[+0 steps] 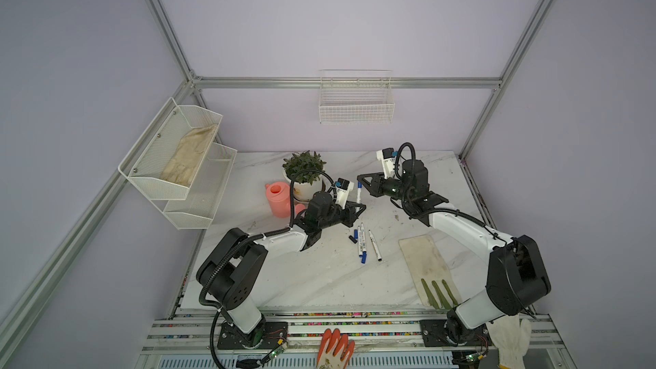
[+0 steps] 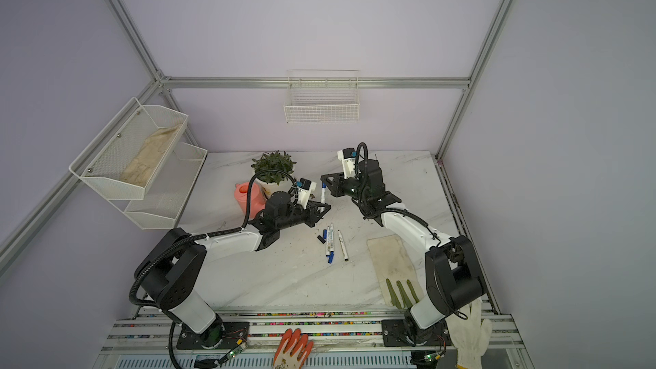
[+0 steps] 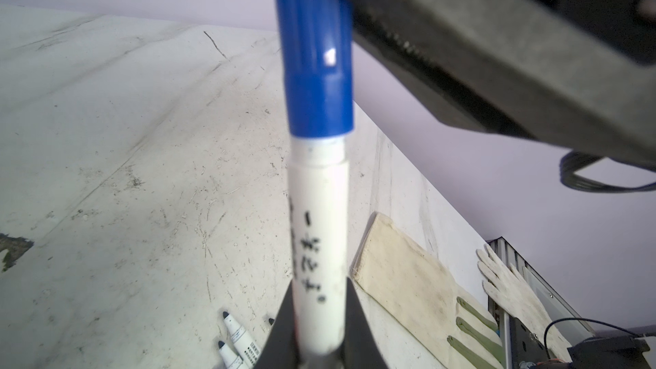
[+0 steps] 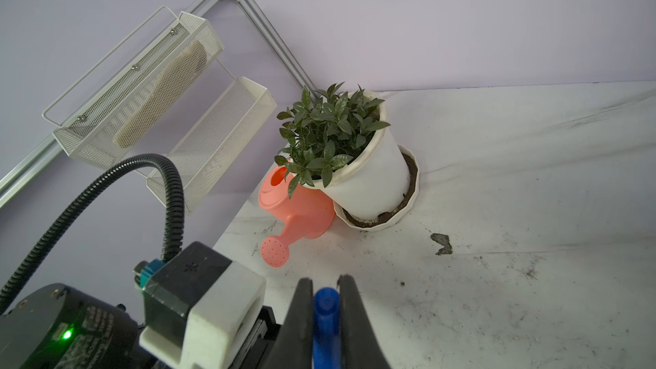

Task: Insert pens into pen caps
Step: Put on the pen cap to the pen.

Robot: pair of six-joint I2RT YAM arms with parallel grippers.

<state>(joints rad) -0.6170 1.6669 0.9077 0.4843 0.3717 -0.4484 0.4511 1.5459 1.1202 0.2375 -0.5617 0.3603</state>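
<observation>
We are at the capping step for one pen. Just right of centre in both top views, the left hand (image 1: 359,207) is clamped on the lower barrel of a pen (image 1: 359,193). It holds the pen roughly upright above the counter (image 1: 319,278). The right hand (image 1: 362,182) is closed on a blue cap (image 3: 316,65) at the pen's upper end.

In the left wrist view the cap sits over the tip, its rim meeting a narrow shoulder of the barrel. We cannot tell whether it is fully home. We judge the next move calls for a straight push along the pen's axis. After that the right hand should let go, while the left hand stops the barrel slipping.

The pen is slim and white, with black print along its side. Below the hands in the frame, three loose pens (image 1: 361,244) lie uncapped on the counter. Three loose caps (image 1: 355,234), two blue and one black, lie just beside them.
</observation>
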